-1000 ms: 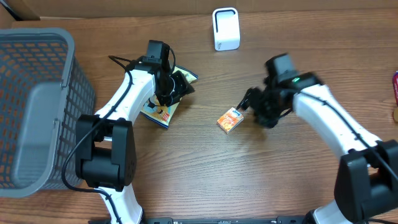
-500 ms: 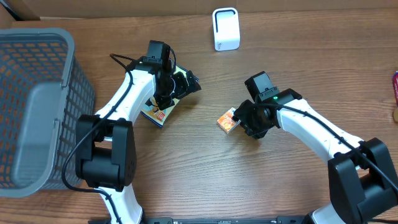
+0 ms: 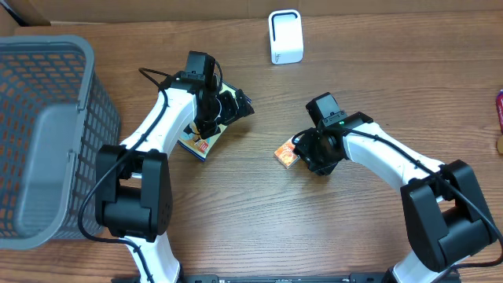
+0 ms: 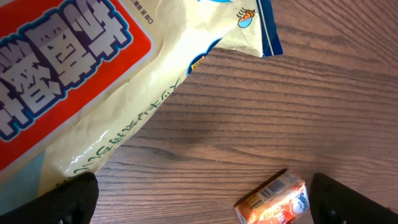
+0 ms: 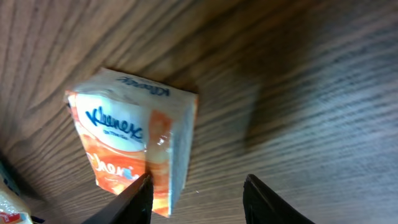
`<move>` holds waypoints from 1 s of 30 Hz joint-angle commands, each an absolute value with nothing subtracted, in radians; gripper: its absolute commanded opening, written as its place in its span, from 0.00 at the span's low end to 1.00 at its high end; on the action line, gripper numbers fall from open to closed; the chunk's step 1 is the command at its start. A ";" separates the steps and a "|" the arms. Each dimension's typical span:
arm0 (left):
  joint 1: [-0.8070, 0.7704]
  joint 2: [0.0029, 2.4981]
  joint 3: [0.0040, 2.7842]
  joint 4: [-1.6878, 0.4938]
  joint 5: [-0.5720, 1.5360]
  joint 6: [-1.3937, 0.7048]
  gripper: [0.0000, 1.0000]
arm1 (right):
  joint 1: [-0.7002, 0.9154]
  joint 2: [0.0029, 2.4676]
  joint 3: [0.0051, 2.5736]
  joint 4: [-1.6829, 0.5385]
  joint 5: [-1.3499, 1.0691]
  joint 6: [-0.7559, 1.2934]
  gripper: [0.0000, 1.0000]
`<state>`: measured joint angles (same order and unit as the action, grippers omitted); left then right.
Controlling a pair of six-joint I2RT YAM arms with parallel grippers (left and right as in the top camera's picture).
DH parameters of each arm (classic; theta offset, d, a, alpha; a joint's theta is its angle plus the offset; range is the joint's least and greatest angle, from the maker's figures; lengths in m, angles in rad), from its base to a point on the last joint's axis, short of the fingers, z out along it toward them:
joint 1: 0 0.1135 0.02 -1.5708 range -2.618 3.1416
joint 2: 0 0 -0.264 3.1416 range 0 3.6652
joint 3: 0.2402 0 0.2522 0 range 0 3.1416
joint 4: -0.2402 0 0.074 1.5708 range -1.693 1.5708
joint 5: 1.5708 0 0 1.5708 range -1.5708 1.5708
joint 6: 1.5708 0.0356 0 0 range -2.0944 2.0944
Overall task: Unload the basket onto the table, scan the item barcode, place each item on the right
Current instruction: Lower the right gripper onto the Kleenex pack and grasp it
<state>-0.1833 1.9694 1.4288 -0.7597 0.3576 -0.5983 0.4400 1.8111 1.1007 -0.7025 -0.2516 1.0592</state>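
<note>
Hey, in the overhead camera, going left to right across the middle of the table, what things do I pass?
grey mesh basket → snack bag → orange Kleenex pack → red object, cut off at the right edge

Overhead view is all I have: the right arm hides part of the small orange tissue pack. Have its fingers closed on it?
Observer: Not yet. In the right wrist view the right fingers stand apart: one overlaps a corner of the small orange-and-white Kleenex tissue pack, the other is over bare wooden table.
Reviewer: And the left arm, is it holding that bag?
Observer: No. In the left wrist view the left fingers are wide open, and the cream plastic snack bag with the red label lies loose on the wood.
</note>
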 commanded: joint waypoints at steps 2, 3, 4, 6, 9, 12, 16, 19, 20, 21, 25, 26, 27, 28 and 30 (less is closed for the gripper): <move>-0.191 1.951 1.444 -0.759 0.347 -0.575 1.00 | 0.439 1.814 1.098 -0.671 -0.255 1.071 0.48; -0.191 1.951 1.444 -0.759 0.347 -0.575 1.00 | 0.439 1.814 1.098 -0.661 -0.255 1.071 0.49; -0.191 1.951 1.444 -0.759 0.347 -0.575 1.00 | 0.439 1.816 1.098 -0.651 -0.255 1.071 0.49; -0.191 1.951 1.444 -0.759 0.347 -0.575 1.00 | 0.439 1.822 1.098 -0.635 -0.255 1.071 0.49; -0.191 1.951 1.444 -0.760 0.347 -0.575 1.00 | 0.439 1.841 1.098 -0.633 -0.259 1.082 0.48; -0.191 1.951 1.444 -0.760 0.347 -0.575 1.00 | 0.439 1.863 1.098 -0.633 -0.276 1.098 0.45; -0.191 1.952 1.443 -0.760 0.347 -0.575 1.00 | 0.439 1.881 1.098 -0.628 -0.281 1.100 0.39; -0.191 1.952 1.443 -0.760 0.347 -0.575 1.00 | 0.439 1.881 1.099 -0.620 -0.281 1.100 0.27; -0.191 1.952 1.443 -0.760 0.347 -0.575 1.00 | 0.439 1.881 1.099 -0.617 -0.281 1.100 0.22; -0.191 1.952 1.443 -0.760 0.347 -0.575 1.00 | 0.439 1.881 1.099 -0.615 -0.281 1.100 0.16; -0.191 1.952 1.443 -0.760 0.347 -0.575 1.00 | 0.437 1.881 1.101 -0.614 -0.282 1.086 0.04; -0.191 1.952 1.443 -0.760 0.347 -0.575 1.00 | 0.435 1.880 1.102 -0.612 -0.283 1.068 0.04; -0.191 1.952 1.443 -0.760 0.347 -0.575 1.00 | 0.434 1.880 1.108 -0.614 -0.287 1.049 0.04; -0.191 1.952 1.443 -0.760 0.347 -0.575 1.00 | 0.430 1.880 1.113 -0.611 -0.299 1.019 0.04; -0.191 1.952 1.443 -0.760 0.347 -0.575 1.00 | 0.422 1.880 1.127 -0.598 -0.331 0.938 0.04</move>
